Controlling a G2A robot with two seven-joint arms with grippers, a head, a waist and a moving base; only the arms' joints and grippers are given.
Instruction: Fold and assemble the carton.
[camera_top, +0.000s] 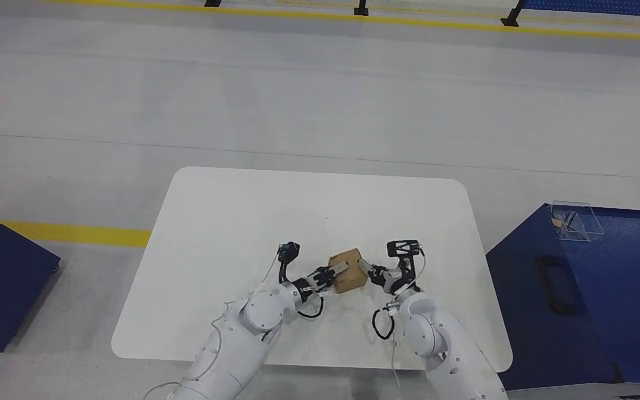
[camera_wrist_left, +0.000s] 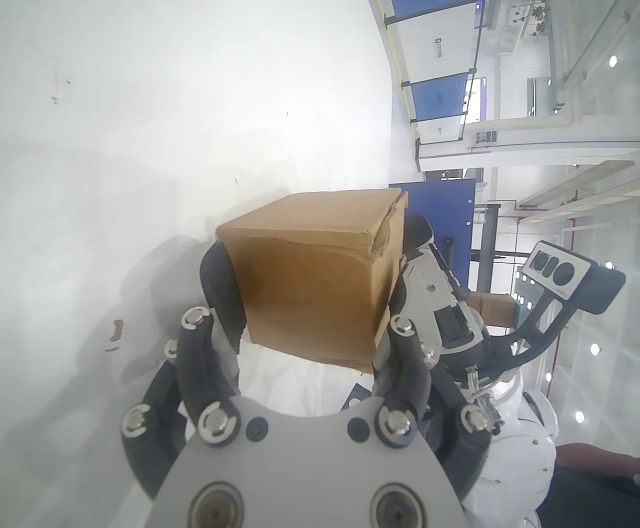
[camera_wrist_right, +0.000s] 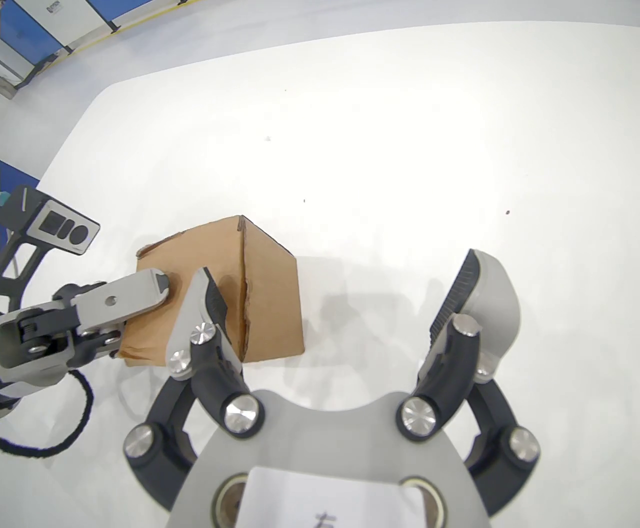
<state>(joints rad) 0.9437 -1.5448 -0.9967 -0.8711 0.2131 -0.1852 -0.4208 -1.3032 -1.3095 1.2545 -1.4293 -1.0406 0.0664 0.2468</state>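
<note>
A small brown carton (camera_top: 348, 270), folded into a box shape with a ragged seam, sits near the front middle of the white table (camera_top: 300, 210). My left gripper (camera_top: 330, 276) is opening around the carton (camera_wrist_left: 310, 270), one finger on each of two opposite sides. My right gripper (camera_wrist_right: 337, 280) stands open on the carton's other side (camera_top: 376, 275). One of its fingers (camera_wrist_right: 205, 300) lies against a face of the carton (camera_wrist_right: 270, 300), and the other finger hangs over bare table. The left arm's finger (camera_wrist_right: 130, 295) shows at the carton's far side.
A blue cabinet (camera_top: 570, 290) stands off the table's right edge with a clear plastic holder (camera_top: 575, 220) on top. Another blue unit (camera_top: 20, 280) is on the floor to the left. The table's back half is bare white surface.
</note>
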